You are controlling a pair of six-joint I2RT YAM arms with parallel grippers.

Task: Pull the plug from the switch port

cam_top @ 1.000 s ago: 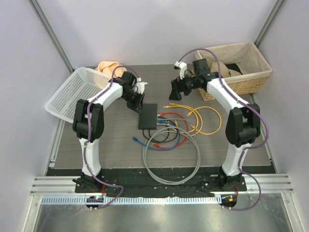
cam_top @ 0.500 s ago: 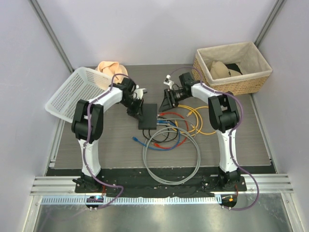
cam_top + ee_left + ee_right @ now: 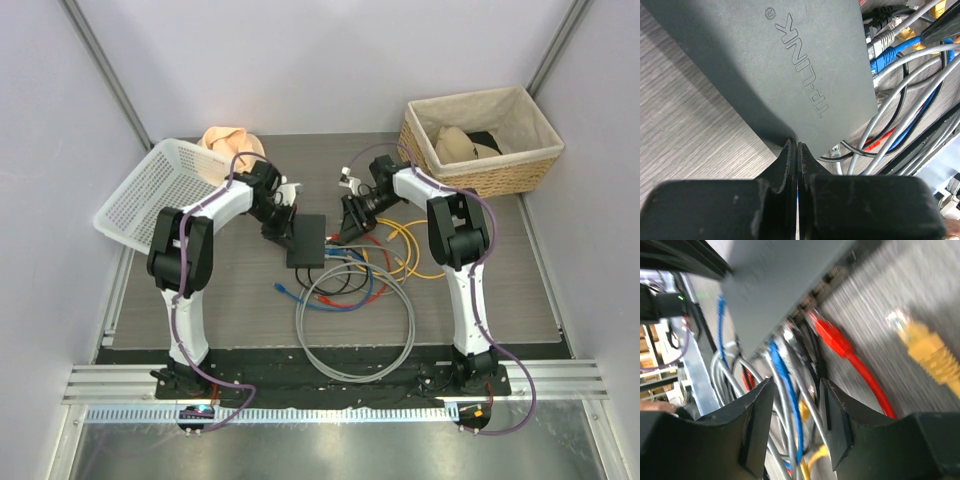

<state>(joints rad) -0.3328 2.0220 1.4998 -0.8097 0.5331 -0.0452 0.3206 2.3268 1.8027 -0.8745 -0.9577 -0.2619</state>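
Nothing pulled yet: the plugs (image 3: 832,337) sit in the switch (image 3: 306,240) mid-table. The left gripper (image 3: 792,147), closed and empty, touches its corner. The right gripper (image 3: 796,405) hovers half-open and empty at the plugs.

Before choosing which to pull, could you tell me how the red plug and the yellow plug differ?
The red plug has its tip at the switch's port row, apparently seated; the yellow plug lies loose on the table, apart from the switch. The red plug lies close to the gap of the open right gripper; the yellow plug sits well off to its side. Both are booted cable plugs.
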